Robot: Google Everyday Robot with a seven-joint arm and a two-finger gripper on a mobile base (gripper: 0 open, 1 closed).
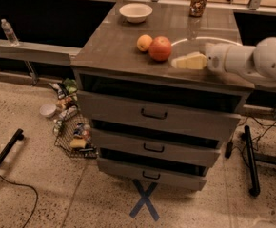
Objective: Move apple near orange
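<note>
Atop the drawer cabinet [109, 56]: orange [144, 42] right against the apple [160, 48], on its left. Just right of the apple, apart from it, the gripper [178, 62]. Farther back, bowl [135, 12] rear left, can [198, 1] rear right.

Lab: jaws over drawer cabinet [185, 120], taped floor X [145, 200].
</note>
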